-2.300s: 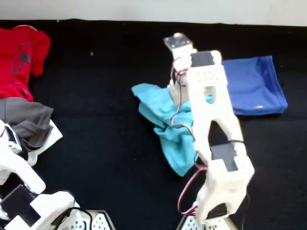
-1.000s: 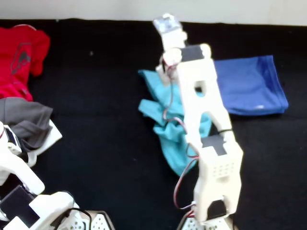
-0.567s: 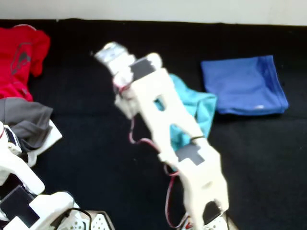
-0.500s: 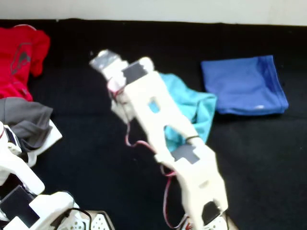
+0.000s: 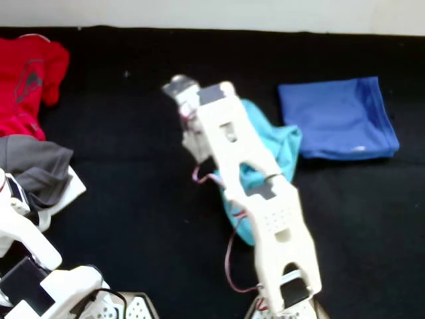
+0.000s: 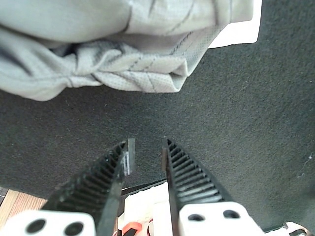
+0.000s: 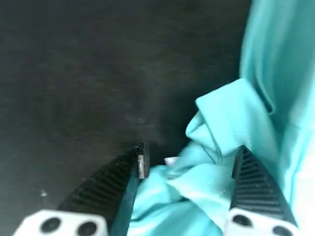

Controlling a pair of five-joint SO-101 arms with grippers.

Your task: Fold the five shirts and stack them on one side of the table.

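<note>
A crumpled teal shirt (image 5: 275, 145) lies mid-table, partly under my right arm. My right gripper (image 5: 198, 151) hangs over the shirt's left edge. In the right wrist view this gripper (image 7: 192, 162) is wide open, with bunched folds of the teal shirt (image 7: 231, 113) between its fingers. A folded blue shirt (image 5: 339, 119) lies flat at the right. A red shirt (image 5: 26, 73) sits at the far left. Below it a grey shirt (image 5: 33, 166) lies on a white one (image 5: 72, 187). My left gripper (image 6: 146, 157) hovers open near the grey shirt (image 6: 113, 49), holding nothing.
The table is covered in black cloth (image 5: 119, 199), bare between the left pile and the teal shirt. My left arm's base (image 5: 40, 279) sits at the front left corner. A pale wall runs along the far edge.
My right arm swung left across the table, then came partly back right. The left arm has not moved.
</note>
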